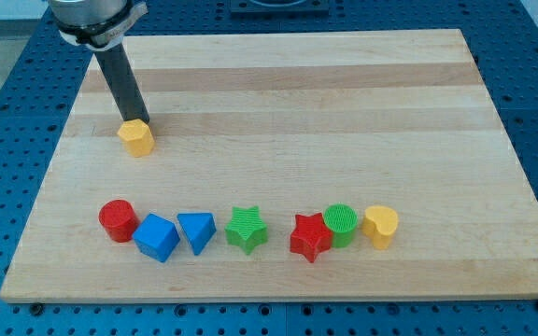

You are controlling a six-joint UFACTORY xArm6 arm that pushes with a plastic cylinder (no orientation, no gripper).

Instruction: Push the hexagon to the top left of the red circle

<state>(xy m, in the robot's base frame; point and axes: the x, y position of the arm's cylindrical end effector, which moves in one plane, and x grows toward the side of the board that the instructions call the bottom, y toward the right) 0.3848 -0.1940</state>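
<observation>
The yellow hexagon (136,137) lies on the wooden board at the view's upper left. My tip (141,122) touches the hexagon's top right edge; the dark rod rises from there toward the view's top left. The red circle (117,220) stands at the left end of a row of blocks near the view's bottom, well below the hexagon and slightly to its left.
The row runs rightward from the red circle: a blue cube (157,237), a blue triangle (196,231), a green star (247,230), a red star (310,237), a green circle (341,224) and a yellow heart (380,226). The board's left edge (59,154) is near the hexagon.
</observation>
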